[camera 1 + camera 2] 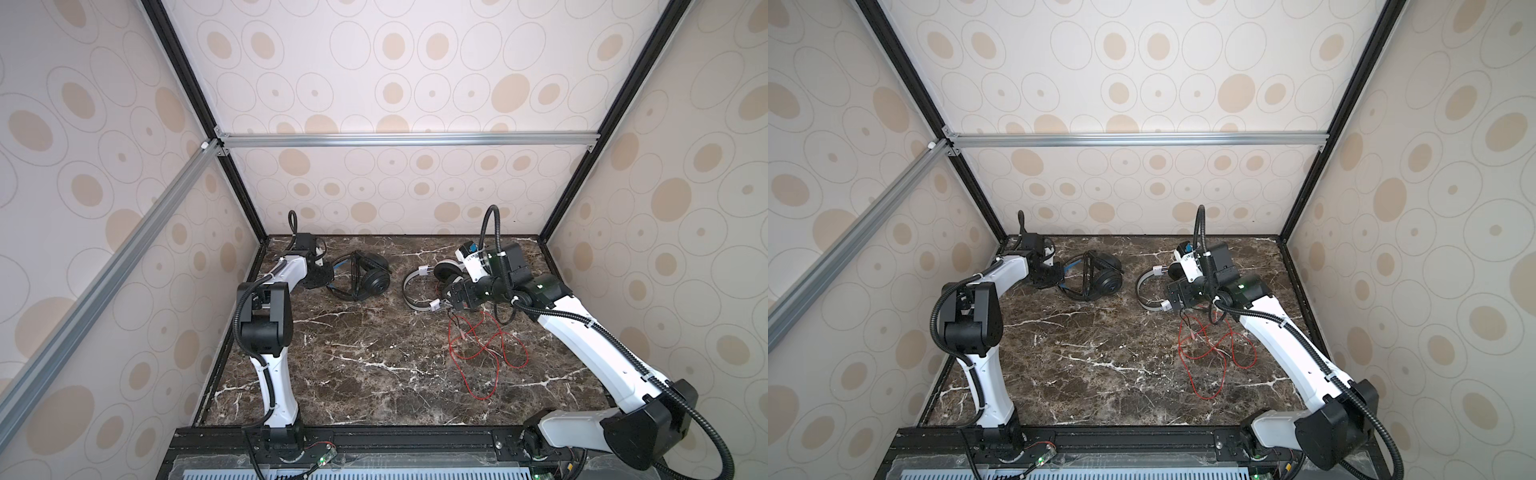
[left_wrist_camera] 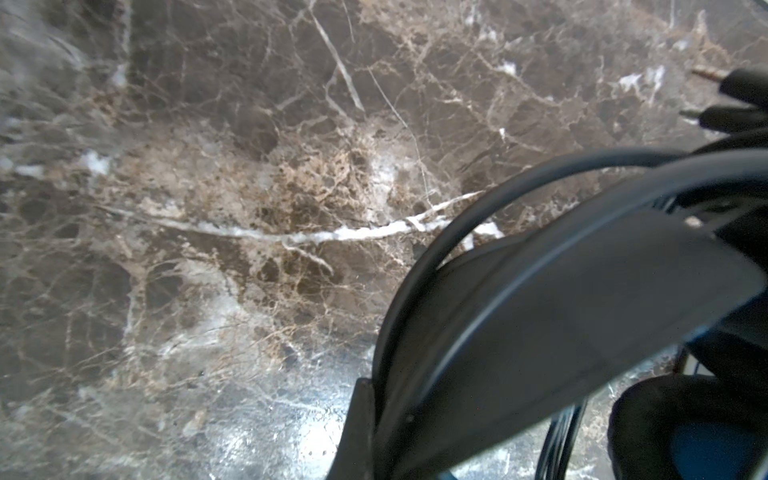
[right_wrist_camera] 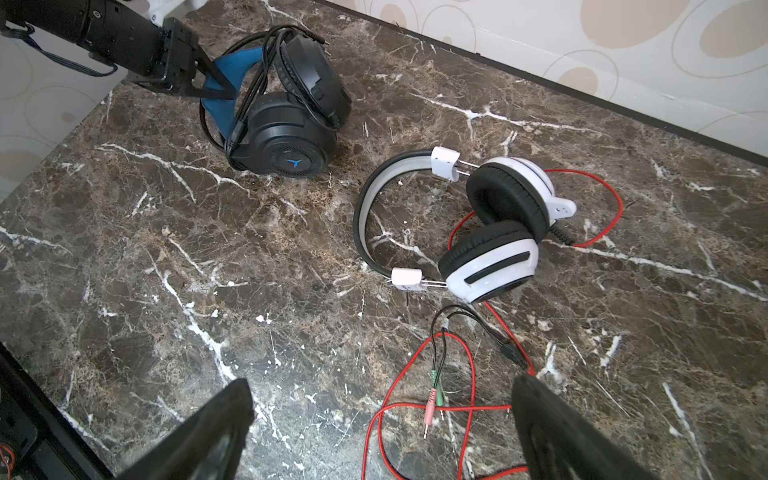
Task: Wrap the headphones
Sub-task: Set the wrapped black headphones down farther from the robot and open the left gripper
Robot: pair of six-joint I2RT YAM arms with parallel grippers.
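Right wrist view: the left gripper (image 3: 214,89) is clamped on the black headset (image 3: 291,124) by its blue band, far left of the table (image 3: 124,249), black cord looped round it. The right gripper (image 3: 380,395) hangs wide open, empty, over the red cord (image 3: 469,374) — sprawled loose beside the white headset (image 3: 490,232). My worry: pinch one strand of that crossed-over tangle and it knots — or drags the headset sideways.

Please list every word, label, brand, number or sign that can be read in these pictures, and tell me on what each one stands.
No word or number can be read in any view.
Blue emblem, like an angular "T", without letters: on the outside of the black headset.
White headset: no print that I can make out.
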